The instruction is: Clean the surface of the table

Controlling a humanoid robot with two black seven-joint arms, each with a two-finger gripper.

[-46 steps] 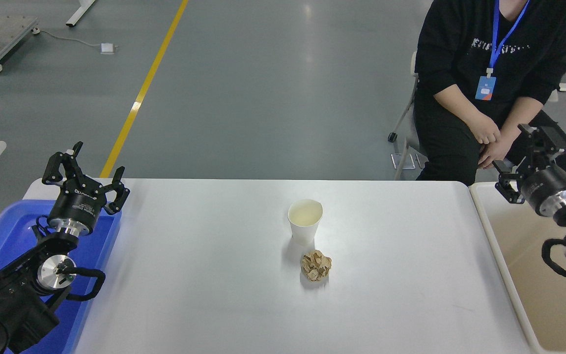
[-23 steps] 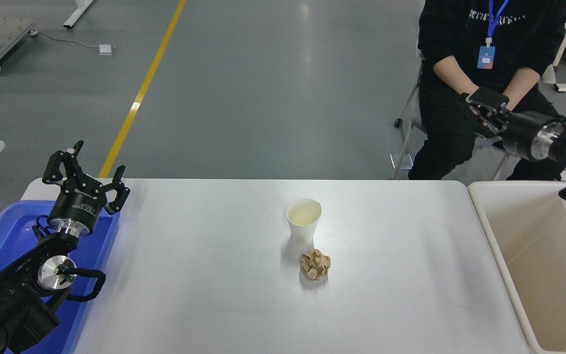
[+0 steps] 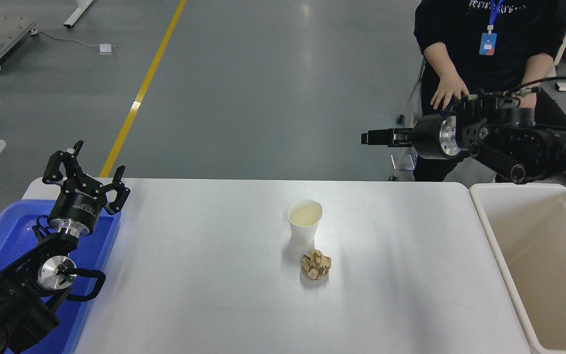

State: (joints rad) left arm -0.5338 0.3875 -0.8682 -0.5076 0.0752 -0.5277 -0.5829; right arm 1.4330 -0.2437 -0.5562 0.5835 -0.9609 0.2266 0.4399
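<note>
The white table surface [image 3: 204, 275] fills the lower picture. On it, near the middle, stands an upright white paper cup [image 3: 305, 221]. Just in front of the cup lies a crumpled brown paper ball [image 3: 316, 265]. My right gripper [image 3: 376, 138] is raised beyond the table's far right edge and points left, high and to the right of the cup, holding nothing. My left gripper [image 3: 85, 168] is parked open and empty at the lower left, over the blue tray.
A blue plastic tray [image 3: 3, 236] sits at the table's left end under my left arm. A beige bin [image 3: 538, 255] stands at the right end. A person in black [image 3: 465, 44] is behind my right arm at the far side.
My right arm has swung from over the beige bin and to the left, now pointing left above the table's far edge. The person has shifted and lifted a hand. Cup and paper ball unmoved.
</note>
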